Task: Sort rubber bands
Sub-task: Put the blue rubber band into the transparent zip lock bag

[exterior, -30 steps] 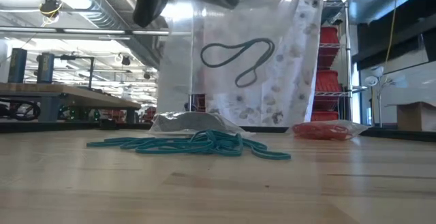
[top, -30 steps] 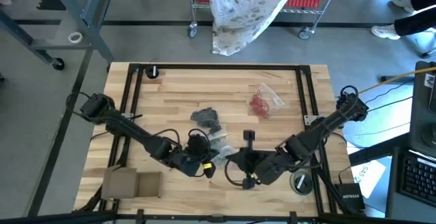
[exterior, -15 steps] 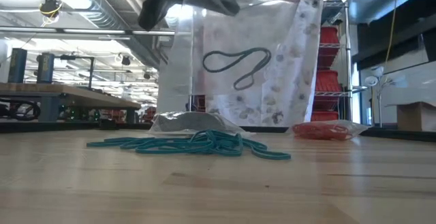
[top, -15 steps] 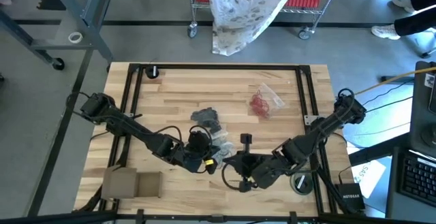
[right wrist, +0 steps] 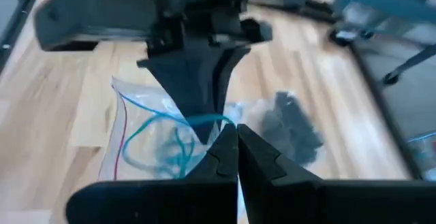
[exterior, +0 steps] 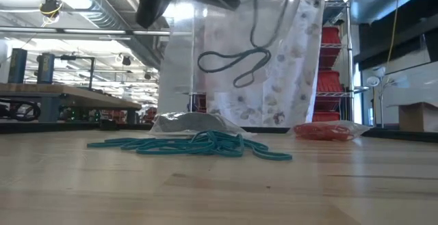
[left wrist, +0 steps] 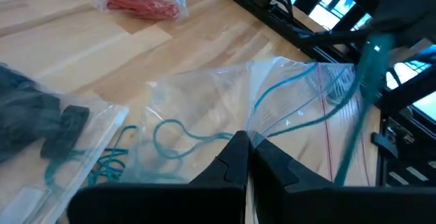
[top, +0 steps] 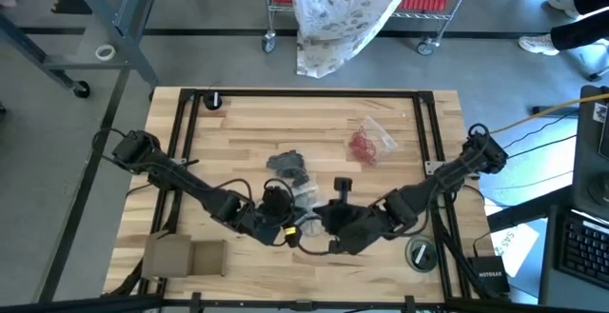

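left gripper holds a bag, right gripper holds a teal band

the left gripper point(left wrist: 246, 157) is pinched tight on the rim of a clear plastic bag with a red zip line point(left wrist: 300, 108). the right gripper point(right wrist: 235, 142) is pinched shut too, on a teal band at the same bag. both are near the front edge of the tabletop point(top: 238, 127), about the middle, close together. the bag hangs up in the air from the left gripper.

to do this step well, i think the left gripper should hold the bag still, so it does not slip or rip, while the right gripper lets the teal band drop into it. slow moves are best, since the thin loops can bounce out.

the thin stretchy teal rubber bands point(exterior: 198, 145) lie in a loose tangled heap on the tabletop, just under the bag. a few teal loops point(exterior: 233, 61) are inside the lifted bag. a small clear bag of red rubber bands point(top: 366, 143) sits toward the back right corner. a clear bag of dark grey rubber bands point(top: 287, 166) lies near the middle of the tabletop.
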